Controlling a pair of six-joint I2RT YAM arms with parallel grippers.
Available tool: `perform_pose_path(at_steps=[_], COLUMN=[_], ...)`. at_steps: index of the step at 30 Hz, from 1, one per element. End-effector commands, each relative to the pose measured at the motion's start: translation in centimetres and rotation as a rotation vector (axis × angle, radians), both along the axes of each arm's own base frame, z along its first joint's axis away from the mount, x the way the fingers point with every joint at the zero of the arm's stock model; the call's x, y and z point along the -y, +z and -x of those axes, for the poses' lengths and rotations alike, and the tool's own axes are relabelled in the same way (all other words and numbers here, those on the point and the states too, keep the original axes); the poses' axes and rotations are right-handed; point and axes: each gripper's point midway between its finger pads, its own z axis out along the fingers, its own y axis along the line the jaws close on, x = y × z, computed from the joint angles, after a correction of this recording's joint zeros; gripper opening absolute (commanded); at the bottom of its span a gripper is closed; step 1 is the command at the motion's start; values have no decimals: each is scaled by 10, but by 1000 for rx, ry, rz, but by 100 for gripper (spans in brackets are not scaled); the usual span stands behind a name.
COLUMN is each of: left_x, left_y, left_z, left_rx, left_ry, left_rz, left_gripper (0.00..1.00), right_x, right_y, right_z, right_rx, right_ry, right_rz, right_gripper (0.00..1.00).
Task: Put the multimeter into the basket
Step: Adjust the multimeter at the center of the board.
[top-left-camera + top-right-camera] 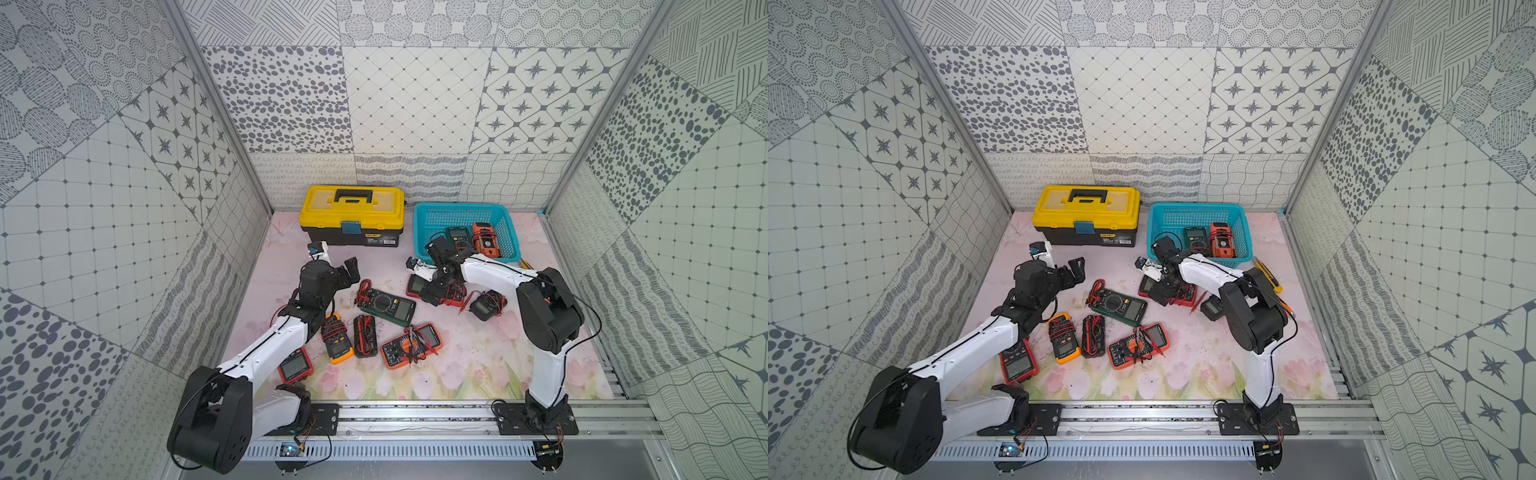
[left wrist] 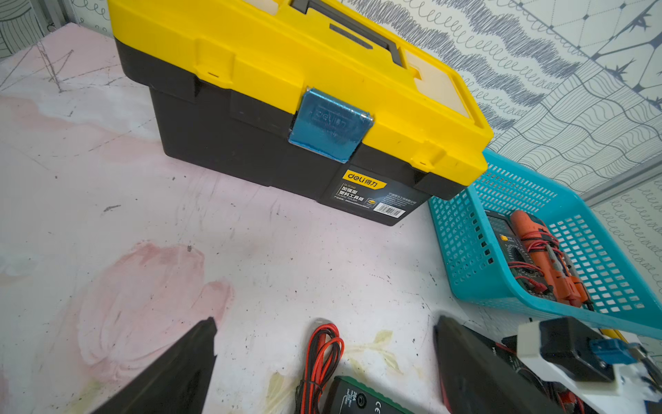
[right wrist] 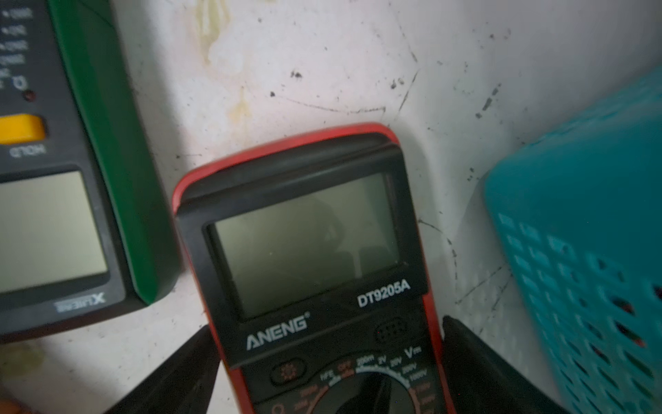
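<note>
Right gripper (image 3: pixel 329 355): hanging spread wide, one finger flanking each long side of the red ANENG multimeter (image 3: pixel 308 243); not clamping it, and contact being too unclear to call.
Red ANENG multimeter: lying face up on the table (image 2: pixel 107 215), body sitting between the right jaws, display end sticking out past the fingertips; not yet resting in the basket (image 3: pixel 591 251).
Basket: standing just outside one right finger, on the side facing away from the green multimeter (image 3: pixel 100 161).
Green multimeter: lying just outside the other right finger; in the left wrist view, its far end and coiled red-black leads (image 2: pixel 322 358) lying between and below the left jaws.
Left gripper (image 2: pixel 325 322): hovering released above the table, gripping nothing.
Yellow-lidded toolbox (image 2: pixel 286 71): sitting latched ahead of the left jaws, well apart from them.
Basket contents: dark multimeter (image 1: pixel 459 237) and orange clamp meter (image 1: pixel 486 241) lying inside, side by side.
</note>
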Motion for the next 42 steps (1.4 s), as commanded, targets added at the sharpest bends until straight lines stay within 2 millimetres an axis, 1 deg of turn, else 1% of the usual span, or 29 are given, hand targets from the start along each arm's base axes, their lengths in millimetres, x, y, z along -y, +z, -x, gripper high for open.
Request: perform_pose_path(at_steps=[1,4,6,9,12,15,17,26,28,30,33,36,39,42], left_x=[0,-1,-1,-1,0,-1,-1,0,-1,-3,-4,-4,-3,-3], left_y=[8,5,3,3,3,3,2,3,3,2,3,5,6,5], left_z=[-2,-1,-2,-3,-3,-4,-5,-4,-3,-2,-2,-2,-2,-2], left_rx=[21,21,17,16,16,18,15,17,19,15,15,18,21,19], left_ry=[-3,2,2,-1,-2,1,1,-6,0,7,8,6,4,0], left_rz=[-19,-17,-17,-16,-19,-23,-23,-20,-24,-30,-37,-40,-38,-37], left_gripper=[99,99,99,99,99,99,99,99,99,99,99,99,99,99], right_x=[13,12,14,25,34,38,39,32,29,25,20,17,19,22], right_y=[-14,-6,-1,0,-8,-17,-21,-41,-44,-46,-42,-33,-26,-25], right_z=[35,41,39,37,42,49,48,41,41,46,53,56,57,61], right_rx=[-126,-120,-100,-79,-94,-115,-119,-147,-159,-189,-224,-234,-227,-239], right_ry=[-57,-72,-118,-201,-228,-222,-218,-138,-118,-96,-76,-79,-89,-87], right_rz=[8,4,11,53,87,107,121,158,156,140,106,73,64,51], right_gripper=[98,98,98,98,98,98,98,98,98,98,98,98,99,98])
